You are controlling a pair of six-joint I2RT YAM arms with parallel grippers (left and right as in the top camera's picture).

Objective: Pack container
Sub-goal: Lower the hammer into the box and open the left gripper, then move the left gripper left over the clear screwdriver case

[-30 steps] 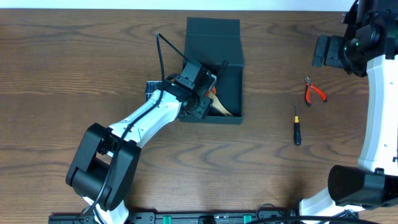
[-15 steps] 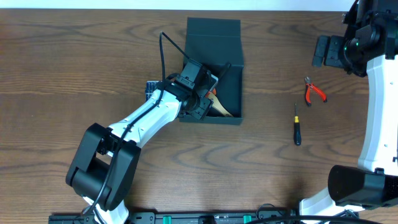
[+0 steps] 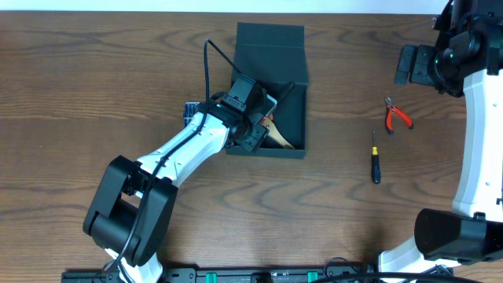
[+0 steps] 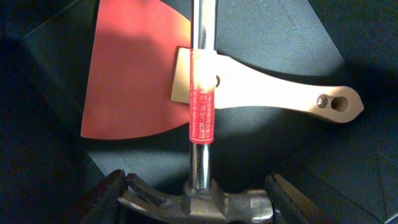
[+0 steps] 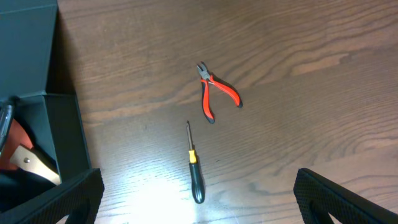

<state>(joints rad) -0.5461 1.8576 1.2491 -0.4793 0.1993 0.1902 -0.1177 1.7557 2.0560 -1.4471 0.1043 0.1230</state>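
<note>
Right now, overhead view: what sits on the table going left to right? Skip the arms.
small blue case, half hidden → container → screwdriver → red-handled pliers

Small pliers with red handles are laid on the right side of the brown wooden table. A thin screwdriver with a black handle and a yellow band is laid a bit nearer and to the left of them, not touching. A scraper with a flat red blade and a light wooden handle is seen lying flat, crossed where blade meets handle by a hammer with a shiny metal shaft and a red label. A small blue case is seen only in part, left of the middle of the table.
</note>
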